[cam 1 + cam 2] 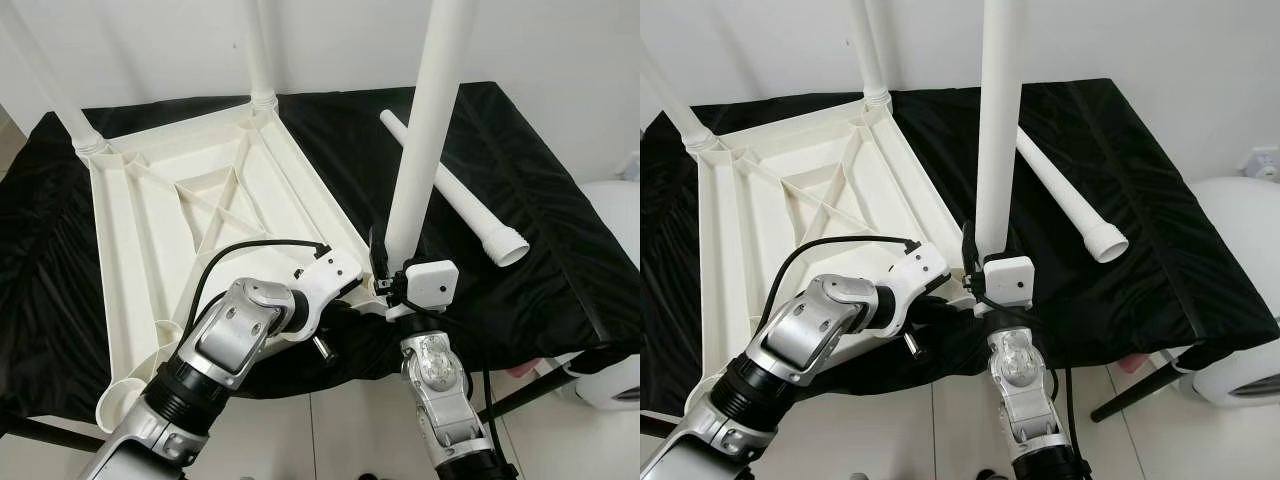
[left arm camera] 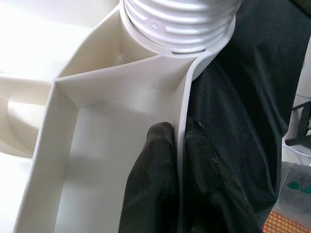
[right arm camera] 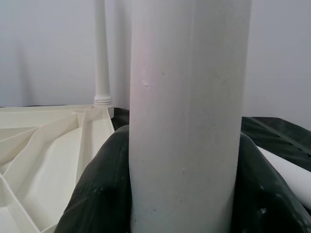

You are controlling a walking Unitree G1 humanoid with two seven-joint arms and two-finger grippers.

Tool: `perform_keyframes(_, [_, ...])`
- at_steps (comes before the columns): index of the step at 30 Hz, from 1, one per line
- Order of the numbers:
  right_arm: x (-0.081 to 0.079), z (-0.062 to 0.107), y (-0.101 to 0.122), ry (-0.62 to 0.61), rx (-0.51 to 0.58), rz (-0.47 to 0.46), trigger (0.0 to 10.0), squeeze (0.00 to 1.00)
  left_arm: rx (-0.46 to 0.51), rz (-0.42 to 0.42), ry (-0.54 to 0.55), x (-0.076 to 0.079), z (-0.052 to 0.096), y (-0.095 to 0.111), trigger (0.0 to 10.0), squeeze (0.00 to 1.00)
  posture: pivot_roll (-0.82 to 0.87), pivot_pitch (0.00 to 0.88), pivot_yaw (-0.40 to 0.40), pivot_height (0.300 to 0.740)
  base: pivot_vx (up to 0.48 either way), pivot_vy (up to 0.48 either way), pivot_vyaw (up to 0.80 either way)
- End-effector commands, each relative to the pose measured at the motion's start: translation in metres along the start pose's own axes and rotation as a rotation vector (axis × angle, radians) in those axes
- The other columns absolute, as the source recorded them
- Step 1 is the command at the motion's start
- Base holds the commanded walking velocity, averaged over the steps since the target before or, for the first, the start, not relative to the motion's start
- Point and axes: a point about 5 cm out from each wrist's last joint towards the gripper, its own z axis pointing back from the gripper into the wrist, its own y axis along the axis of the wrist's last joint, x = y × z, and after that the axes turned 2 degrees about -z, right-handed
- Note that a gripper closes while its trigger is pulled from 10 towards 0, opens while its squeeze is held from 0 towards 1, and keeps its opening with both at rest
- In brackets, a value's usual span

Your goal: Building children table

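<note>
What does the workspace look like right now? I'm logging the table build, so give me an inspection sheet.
Surface: black cloth draped over a stand.
Job's things: white tabletop lying upside down; two legs upright in its far corners; third leg upright at the near right corner socket; spare leg lying on the cloth.
Clutter: nothing seen.
Grippers: left gripper pinching the tabletop's edge wall beside that socket; right gripper shut around the third leg.
Cables: black cable looping over the left arm.
Surroundings: white wall, tiled floor, a white rounded object at right.
</note>
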Motion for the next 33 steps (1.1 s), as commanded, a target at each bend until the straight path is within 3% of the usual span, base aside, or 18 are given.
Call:
perform_keyframes(1, [-0.018, 0.038, -0.048, 0.041, -0.279, 0.003, 10.0, 0.0, 0.072, 0.033, 0.203, -0.016, 0.006, 0.02, 10.0, 0.0, -0.04, 0.212, 0.087, 0.74, 0.0, 0.0, 0.0])
perform_keyframes(17, [-0.039, 0.032, -0.055, 0.026, -0.31, -0.055, 10.0, 0.0, 0.078, 0.041, 0.203, -0.016, 0.005, 0.027, 10.0, 0.0, -0.03, 0.209, 0.087, 0.74, 0.0, 0.0, 0.0])
perform_keyframes(24, [-0.037, 0.033, -0.055, 0.031, -0.305, -0.057, 10.0, 0.0, 0.075, 0.038, 0.21, -0.018, 0.006, 0.026, 10.0, 0.0, -0.03, 0.201, 0.085, 0.74, 0.0, 0.0, 0.0])
perform_keyframes(25, [-0.036, 0.033, -0.055, 0.033, -0.301, -0.059, 10.0, 0.34, 0.074, 0.036, 0.212, -0.018, 0.006, 0.026, 10.0, 0.0, -0.03, 0.2, 0.085, 0.74, 0.0, 0.0, 0.0])
perform_keyframes(27, [-0.036, 0.033, -0.055, 0.035, -0.299, -0.061, 10.0, 0.34, 0.073, 0.035, 0.212, -0.018, 0.006, 0.026, 10.0, 0.0, -0.03, 0.2, 0.085, 0.74, 0.0, 0.0, 0.0])
perform_keyframes(28, [-0.036, 0.033, -0.054, 0.037, -0.293, -0.065, 10.0, 1.0, 0.073, 0.035, 0.213, -0.018, 0.006, 0.025, 10.0, 0.0, -0.04, 0.198, 0.085, 0.74, 0.0, 0.0, 0.0])
perform_keyframes(33, [-0.035, 0.032, -0.052, 0.063, -0.271, -0.077, 10.0, 1.0, 0.072, 0.032, 0.213, -0.019, 0.005, 0.025, 10.0, 0.0, -0.04, 0.188, 0.081, 0.74, 0.0, 0.0, 0.0])
